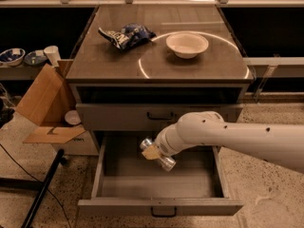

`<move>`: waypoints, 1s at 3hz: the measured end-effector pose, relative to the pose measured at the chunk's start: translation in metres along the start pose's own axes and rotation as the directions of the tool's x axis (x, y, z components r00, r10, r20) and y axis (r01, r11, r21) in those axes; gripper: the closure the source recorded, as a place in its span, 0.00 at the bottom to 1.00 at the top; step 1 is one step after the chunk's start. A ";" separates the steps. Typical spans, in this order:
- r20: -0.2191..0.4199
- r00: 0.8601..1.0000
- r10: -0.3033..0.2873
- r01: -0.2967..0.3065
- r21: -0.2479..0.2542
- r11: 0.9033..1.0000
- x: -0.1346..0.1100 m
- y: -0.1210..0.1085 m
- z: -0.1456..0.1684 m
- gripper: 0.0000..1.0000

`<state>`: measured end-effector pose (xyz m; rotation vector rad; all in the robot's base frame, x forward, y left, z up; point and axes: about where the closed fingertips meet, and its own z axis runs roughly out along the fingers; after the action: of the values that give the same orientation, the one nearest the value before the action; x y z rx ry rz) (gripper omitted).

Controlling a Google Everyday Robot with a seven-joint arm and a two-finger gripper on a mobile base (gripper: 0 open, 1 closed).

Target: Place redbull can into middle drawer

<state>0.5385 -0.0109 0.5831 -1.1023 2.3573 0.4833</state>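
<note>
Middle drawer (142,186) open; half-hidden jaws grip redbull can (166,162) abv it.

End effector (154,153) over middle drawer (156,187), half-hiding redbull can (167,163)

White arm (228,137), dark dots; end effector (155,152) above drawer (142,186).

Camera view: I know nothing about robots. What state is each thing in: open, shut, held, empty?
Middle drawer: pulled open.
Upper drawer: shut.
Can: held tilted above the open drawer's floor, not yet set down.
Gripper: over the open drawer, shut on its load.
Bowl: upright, empty, on the cabinet top.
Snack bag: crumpled, lying beside it.
Cardboard box: flaps open.
</note>
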 end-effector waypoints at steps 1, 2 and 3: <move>0.000 1.000 0.000 0.000 0.000 1.000 0.000 0.000 0.000 1.00; -0.032 0.998 -0.058 0.058 0.014 0.998 -0.011 -0.014 0.014 1.00; -0.066 0.993 -0.098 0.098 0.001 0.995 -0.002 -0.034 0.047 1.00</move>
<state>0.5795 -0.0075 0.5423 -1.2430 2.3454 0.4126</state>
